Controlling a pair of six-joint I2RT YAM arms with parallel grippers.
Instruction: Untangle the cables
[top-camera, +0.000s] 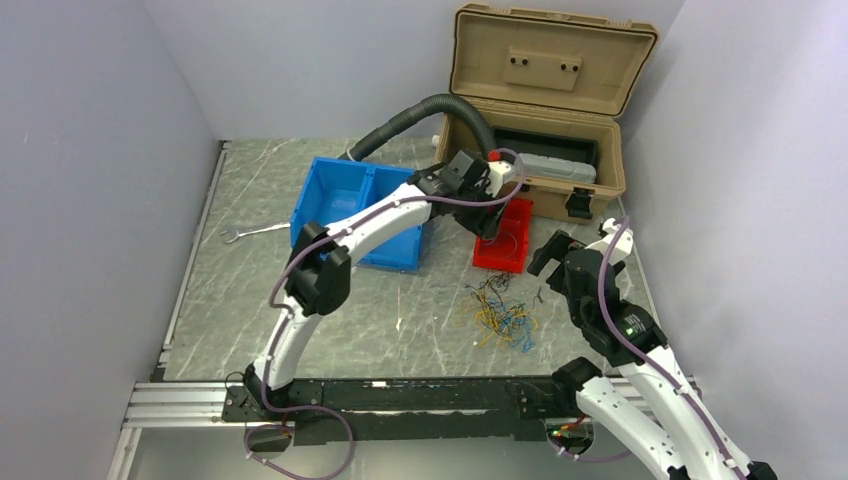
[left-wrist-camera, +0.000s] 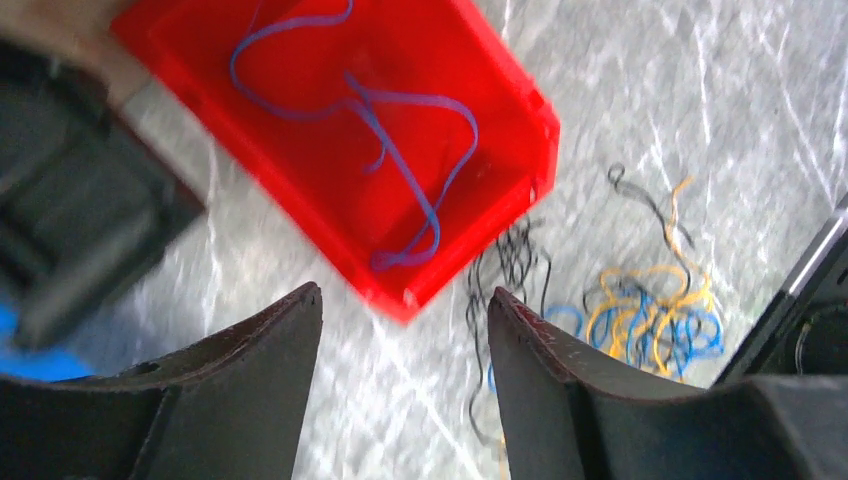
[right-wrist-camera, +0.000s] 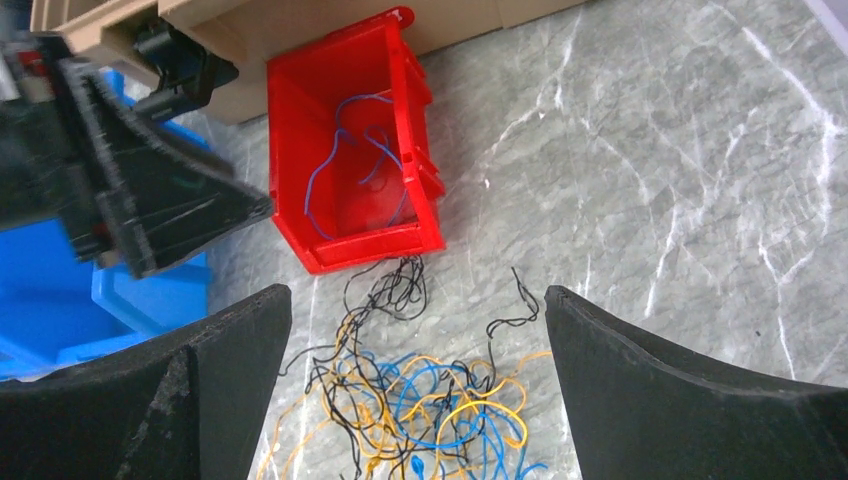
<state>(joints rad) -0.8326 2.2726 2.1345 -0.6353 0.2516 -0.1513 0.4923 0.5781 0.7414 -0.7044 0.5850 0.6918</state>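
Left claw (top-camera: 492, 228), in the top view, hangs over the red bin (top-camera: 510, 255); from up here I cannot tell how far its jaws are apart. The right claw (top-camera: 553, 262) sits off to the right with its jaws spread. The tangle of cables (top-camera: 503, 315), yellow, blue and black, lies on the grey table (top-camera: 400, 330) just in front of the red bin, between the two arms. A blue bin (top-camera: 350, 205) stands left of the red one, partly under the left arm. Behind them is a tan toolbox (top-camera: 560, 100) with its lid up, and a dark hose (top-camera: 430, 112) arcs from it toward the blue bin. A wrench (top-camera: 255, 232) lies left of the blue bin.

From the left wrist, the left claw's fingers (left-wrist-camera: 250, 380) stand apart with nothing between them. Above them the red bin (left-wrist-camera: 420, 50) holds one loose blue cable (left-wrist-camera: 380, 100). The tangle (left-wrist-camera: 650, 310) lies on the table to the right, with black strands reaching close to the bin's corner.

From the right wrist, the right claw (right-wrist-camera: 418, 345) is wide open and empty, its fingers (right-wrist-camera: 200, 390) either side of the tangle (right-wrist-camera: 420, 400) below. The red bin (right-wrist-camera: 425, 190) lies just beyond, with the blue cable (right-wrist-camera: 345, 150) inside. Black strands reach up to the bin's near wall.
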